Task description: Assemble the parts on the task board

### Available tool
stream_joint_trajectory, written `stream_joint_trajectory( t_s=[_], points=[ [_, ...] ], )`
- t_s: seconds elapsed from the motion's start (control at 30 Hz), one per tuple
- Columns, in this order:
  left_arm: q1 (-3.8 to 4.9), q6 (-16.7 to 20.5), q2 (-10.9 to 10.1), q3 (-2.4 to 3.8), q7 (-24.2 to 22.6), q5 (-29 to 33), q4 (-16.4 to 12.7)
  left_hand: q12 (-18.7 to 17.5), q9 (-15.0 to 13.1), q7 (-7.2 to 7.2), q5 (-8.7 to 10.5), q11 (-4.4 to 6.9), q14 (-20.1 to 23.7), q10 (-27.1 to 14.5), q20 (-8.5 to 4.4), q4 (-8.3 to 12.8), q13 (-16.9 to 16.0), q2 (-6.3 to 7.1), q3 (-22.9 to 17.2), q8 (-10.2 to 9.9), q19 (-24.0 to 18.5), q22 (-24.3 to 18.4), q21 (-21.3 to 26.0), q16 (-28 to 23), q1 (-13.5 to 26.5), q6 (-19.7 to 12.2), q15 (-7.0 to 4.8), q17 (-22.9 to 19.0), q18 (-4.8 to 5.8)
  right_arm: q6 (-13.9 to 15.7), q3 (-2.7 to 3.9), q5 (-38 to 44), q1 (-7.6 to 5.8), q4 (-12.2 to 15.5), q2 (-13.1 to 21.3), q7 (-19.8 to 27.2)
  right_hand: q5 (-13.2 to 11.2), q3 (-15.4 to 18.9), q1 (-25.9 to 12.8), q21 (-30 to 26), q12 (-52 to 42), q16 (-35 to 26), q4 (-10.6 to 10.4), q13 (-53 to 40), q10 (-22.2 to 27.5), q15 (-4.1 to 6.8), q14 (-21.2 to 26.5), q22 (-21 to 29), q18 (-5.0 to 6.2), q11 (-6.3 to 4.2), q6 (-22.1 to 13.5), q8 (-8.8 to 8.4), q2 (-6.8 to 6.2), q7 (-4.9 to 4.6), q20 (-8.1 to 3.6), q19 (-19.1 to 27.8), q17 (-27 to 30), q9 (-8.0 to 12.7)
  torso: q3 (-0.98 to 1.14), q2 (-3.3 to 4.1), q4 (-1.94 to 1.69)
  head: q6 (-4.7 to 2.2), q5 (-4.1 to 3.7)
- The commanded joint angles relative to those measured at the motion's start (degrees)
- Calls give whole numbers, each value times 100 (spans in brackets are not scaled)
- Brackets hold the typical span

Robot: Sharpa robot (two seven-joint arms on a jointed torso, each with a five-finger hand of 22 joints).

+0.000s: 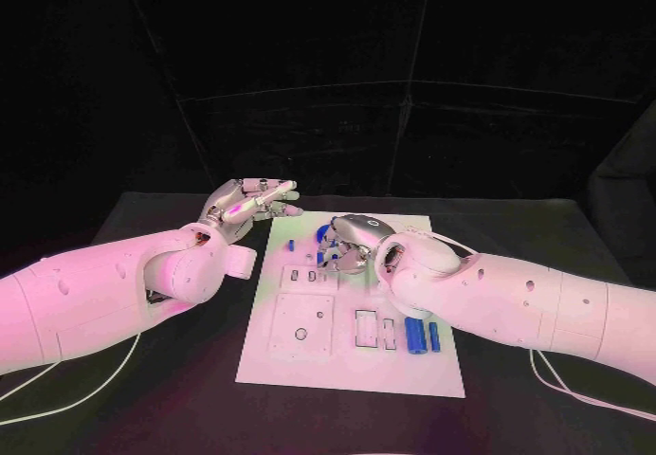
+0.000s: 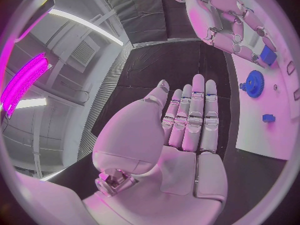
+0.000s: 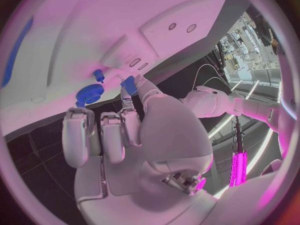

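The right hand (image 1: 353,245) pinches a small blue part (image 3: 129,84) in its fingertips, over the top of the white task board (image 1: 350,365). A blue gear (image 3: 89,94) sits beside it. The left hand (image 1: 250,203) is flat and holds nothing, at 10 o'clock, over the black counter (image 1: 164,379). Two blue rods (image 1: 423,336) lie at 5 o'clock.

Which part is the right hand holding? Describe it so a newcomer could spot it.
On the white task board, look at its far end, where the right hand pinches a small blue block. Unlike the toothed blue gear nearby, it is plain and boxy.
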State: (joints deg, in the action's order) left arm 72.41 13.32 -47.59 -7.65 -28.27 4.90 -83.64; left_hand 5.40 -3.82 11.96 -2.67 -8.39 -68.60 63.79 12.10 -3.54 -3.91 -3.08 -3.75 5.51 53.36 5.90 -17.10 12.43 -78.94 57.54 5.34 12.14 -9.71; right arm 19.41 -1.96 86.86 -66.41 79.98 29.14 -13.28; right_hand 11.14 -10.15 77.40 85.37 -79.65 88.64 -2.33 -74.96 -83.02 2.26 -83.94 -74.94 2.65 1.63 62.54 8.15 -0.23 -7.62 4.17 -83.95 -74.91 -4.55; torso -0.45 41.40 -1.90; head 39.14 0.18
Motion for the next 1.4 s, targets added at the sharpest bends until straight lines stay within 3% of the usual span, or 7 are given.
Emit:
stream_joint_trajectory(
  t_s=[0.03, 1.03, 1.4],
  points=[
    [10, -91, 6, 5, -16, 46, -8, -17, 2, -1, -21, -2, -39, 27, -6, 7, 6, 15, -37, -17, 52, -6, 25, -19, 44, 20, -3, 6, -85, -173, -5, 268, 23, -50, -45, -37, 16, -27, -43, 21, 40, -4, -3, -433, 26, 31, -534, -567, -56, -24, 147, -39, -3, 156, -43, -80, -1179, 9, 1, 0, -5, 10, 11],
    [9, -113, 20, 4, -9, 46, -2, -20, 1, -6, -22, 2, -44, 38, -7, 13, 5, 14, -49, -17, 56, -9, 27, -24, 47, 29, -6, 12, -86, -538, -20, 379, 136, -91, -126, -84, -10, -38, -75, 3, 89, -20, 2, -394, 65, 13, -526, -535, -50, -7, 92, -76, -41, 133, -32, -62, -1145, 27, 7, 4, 3, 60, 34],
    [8, -122, 22, 4, -2, 46, 11, -20, 1, -6, -22, 2, -44, 38, -7, 13, 5, 14, -49, -17, 56, -9, 27, -24, 47, 29, -6, 12, -86, -483, -21, 437, 162, -8, -95, -127, 4, -43, -158, -7, 147, -22, 7, -353, 114, -48, -526, -525, -49, 72, -122, -211, -154, 37, 15, -57, -1146, 71, 9, 3, 1, 60, 34]
  ],
)
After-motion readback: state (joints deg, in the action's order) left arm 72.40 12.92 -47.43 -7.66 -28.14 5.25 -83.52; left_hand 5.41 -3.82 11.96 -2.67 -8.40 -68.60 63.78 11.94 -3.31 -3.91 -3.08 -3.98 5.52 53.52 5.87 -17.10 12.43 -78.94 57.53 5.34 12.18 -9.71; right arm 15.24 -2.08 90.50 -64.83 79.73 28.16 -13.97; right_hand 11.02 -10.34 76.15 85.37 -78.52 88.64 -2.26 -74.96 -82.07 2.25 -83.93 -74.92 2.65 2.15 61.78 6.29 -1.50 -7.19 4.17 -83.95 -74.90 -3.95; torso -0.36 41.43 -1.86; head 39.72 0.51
